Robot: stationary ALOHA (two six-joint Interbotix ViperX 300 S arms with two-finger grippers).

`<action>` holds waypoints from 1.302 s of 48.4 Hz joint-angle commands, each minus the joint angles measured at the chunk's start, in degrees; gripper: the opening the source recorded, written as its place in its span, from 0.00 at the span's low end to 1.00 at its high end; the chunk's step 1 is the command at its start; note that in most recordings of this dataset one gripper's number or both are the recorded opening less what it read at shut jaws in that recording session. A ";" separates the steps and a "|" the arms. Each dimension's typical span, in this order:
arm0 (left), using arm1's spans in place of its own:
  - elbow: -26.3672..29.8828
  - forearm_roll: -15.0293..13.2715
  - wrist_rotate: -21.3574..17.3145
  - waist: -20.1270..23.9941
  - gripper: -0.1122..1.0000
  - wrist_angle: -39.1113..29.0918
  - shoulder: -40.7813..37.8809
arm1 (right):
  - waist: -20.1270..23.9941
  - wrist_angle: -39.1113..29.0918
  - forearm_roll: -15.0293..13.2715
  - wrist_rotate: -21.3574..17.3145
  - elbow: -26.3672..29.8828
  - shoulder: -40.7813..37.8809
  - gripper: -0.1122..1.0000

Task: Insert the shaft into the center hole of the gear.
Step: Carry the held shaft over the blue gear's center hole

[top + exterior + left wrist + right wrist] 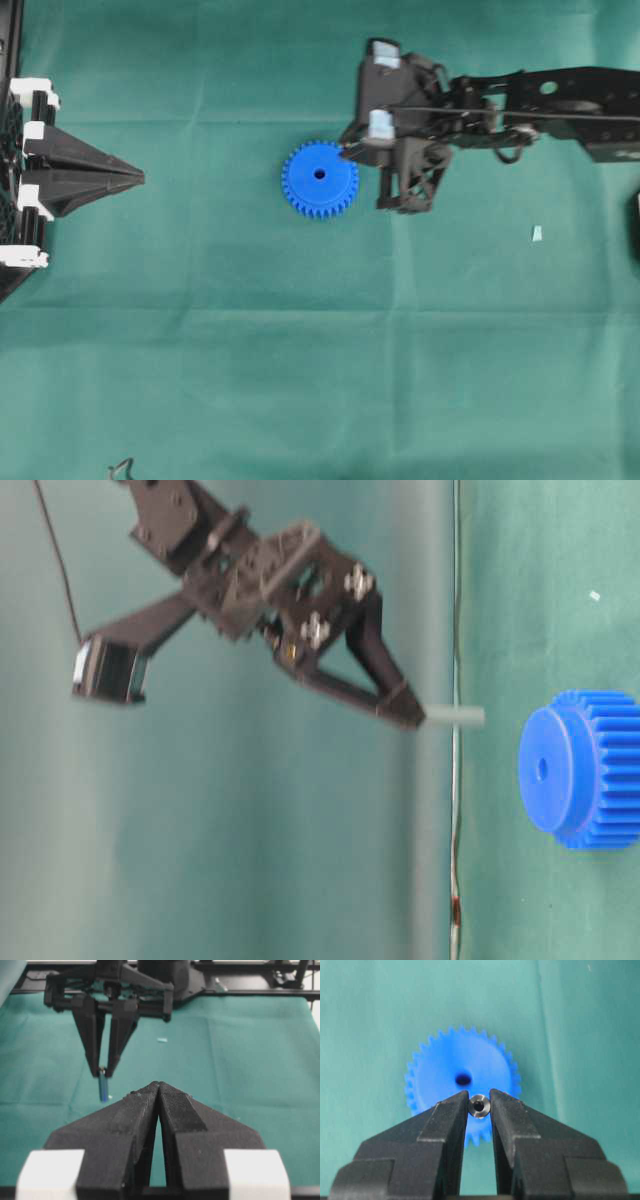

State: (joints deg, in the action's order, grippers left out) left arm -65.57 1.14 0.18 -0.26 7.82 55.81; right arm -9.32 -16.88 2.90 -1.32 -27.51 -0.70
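Note:
The blue gear (320, 179) lies flat on the green cloth, its center hole (320, 173) facing up. My right gripper (346, 152) hovers just right of the gear, above its rim, and is shut on the shaft (479, 1106), a small silvery pin seen end-on between the fingertips. In the right wrist view the shaft sits just below and right of the center hole (463, 1079) of the gear (462, 1085). In the table-level view the shaft (455, 717) sticks out of the gripper tip, apart from the gear (580, 770). My left gripper (140, 178) is shut and empty at the far left.
A pale-blue scrap (537, 234) lies on the cloth to the right of the gear, under the right arm's side. A dark cable end (122, 468) shows at the bottom edge. The left arm's base (20, 170) fills the left edge.

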 commanded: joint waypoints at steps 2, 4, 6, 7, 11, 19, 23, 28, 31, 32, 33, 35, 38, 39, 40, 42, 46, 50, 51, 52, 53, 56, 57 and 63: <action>1.58 0.09 0.00 -0.18 0.10 0.26 -0.18 | 0.62 0.26 0.18 -0.09 4.22 -0.97 0.25; 1.58 0.18 0.00 -0.18 0.10 0.26 -0.18 | 0.88 0.26 0.18 -0.09 5.19 -1.85 0.25; 1.67 0.09 0.00 -0.18 0.10 0.26 -0.18 | 1.05 0.18 0.18 -0.09 5.71 -2.37 0.25; 1.58 0.18 0.00 -0.18 0.10 0.26 -0.18 | 1.23 0.18 0.18 -0.09 5.80 -2.55 0.25; 1.67 0.09 0.00 -0.18 0.10 0.26 -0.18 | 1.58 0.18 0.18 -0.09 5.98 -2.90 0.25; 1.67 0.09 0.00 -0.18 0.10 0.26 -0.18 | 1.67 0.18 0.18 -0.18 5.80 -2.90 0.25; 1.67 0.09 0.00 -0.18 0.10 0.26 -0.18 | 1.67 0.18 0.18 -0.18 5.80 -2.90 0.25; 1.58 0.09 0.00 -0.18 0.10 0.18 -0.18 | 1.58 0.18 0.18 -0.18 5.71 -2.99 0.25; 1.67 0.09 0.00 -0.18 0.10 0.26 -0.18 | 1.58 0.26 0.18 -0.09 5.45 -3.16 0.25; 1.58 0.09 0.00 -0.18 0.10 0.26 -0.18 | 1.67 0.35 0.18 -0.09 5.45 -3.25 0.25; 1.58 0.09 0.00 -0.18 0.10 0.26 -0.18 | 1.58 0.35 0.18 -0.09 5.36 -3.43 0.25; 1.67 0.09 0.00 -0.18 0.10 0.26 -0.18 | 1.67 0.35 0.18 -0.09 5.19 -3.69 0.25; 1.67 0.09 0.00 -0.18 0.10 0.26 -0.18 | 1.67 0.44 0.18 -0.09 5.10 -4.13 0.25; 1.67 0.18 0.00 -0.18 0.10 0.26 -0.18 | 1.67 0.44 0.26 -0.09 5.19 -4.39 0.25; 1.67 0.09 0.00 -0.18 0.10 0.26 -0.18 | 1.67 0.44 0.18 -0.18 5.19 -4.57 0.25; 1.67 0.09 0.00 -0.18 0.10 0.26 -0.18 | 1.67 0.53 0.18 -0.09 5.19 -5.10 0.25; 1.67 0.09 0.00 -0.18 0.10 0.26 -0.18 | 1.67 0.62 0.18 -0.09 5.10 -6.33 0.25; 1.67 0.18 0.00 -0.18 0.10 0.26 -0.18 | 1.85 1.05 0.18 -0.09 5.10 -7.21 0.25; 1.67 0.09 0.00 -0.18 0.10 0.26 -0.18 | 1.85 1.14 0.18 -0.09 5.19 -7.38 0.25; 1.67 0.09 0.00 -0.18 0.10 0.26 -0.18 | 1.85 1.32 0.18 -0.09 5.10 -7.47 0.25; 1.67 0.09 0.00 -0.18 0.10 0.26 -0.18 | 1.93 1.41 0.26 -0.09 5.10 -7.65 0.25; 1.67 0.09 0.00 -0.18 0.10 0.26 -0.18 | 1.93 1.67 0.18 -0.09 5.10 -7.73 0.25; 1.67 0.09 0.09 -0.18 0.10 0.26 -0.18 | 2.02 1.76 0.18 -0.09 5.10 -7.65 0.25; 1.67 0.09 0.00 -0.18 0.10 0.26 -0.26 | 1.93 1.85 0.18 -0.09 5.01 -7.65 0.25</action>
State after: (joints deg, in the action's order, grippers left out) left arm -65.48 1.14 0.18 -0.35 7.82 55.81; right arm -7.56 -15.47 2.99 -1.32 -23.03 -9.14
